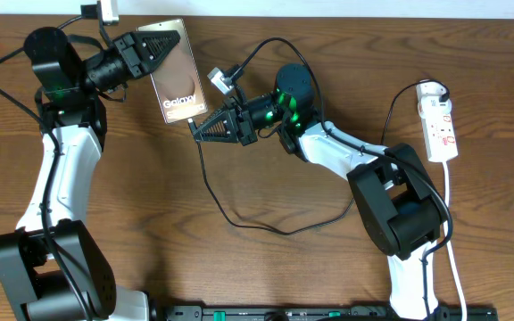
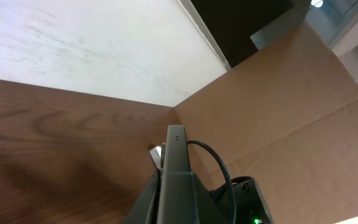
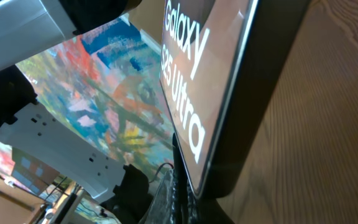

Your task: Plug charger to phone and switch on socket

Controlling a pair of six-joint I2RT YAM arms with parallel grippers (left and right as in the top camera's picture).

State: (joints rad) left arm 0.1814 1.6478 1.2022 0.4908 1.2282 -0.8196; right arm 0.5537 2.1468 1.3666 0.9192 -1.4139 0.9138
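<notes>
1. Bronze-faced flat smartphone [image 1: 175, 76] sits at eleven o'clock, pinched by the left gripper [image 1: 157, 45].
2. At the phone's lower edge, the right gripper [image 1: 194, 127] pinches the thin black charger cable [image 1: 239, 223] near its tip.
3. White oblong power strip [image 1: 440, 120] lies at three o'clock.

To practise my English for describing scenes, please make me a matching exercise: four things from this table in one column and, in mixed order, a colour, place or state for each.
1 phone
2 socket
3 charger
4 right hand

A white, on the right side of the table
B black, looping across the table
C shut, at the phone's lower end
D brown face, gripped by the left hand

Pairs: 1-D, 2-A, 3-B, 4-C.
</notes>
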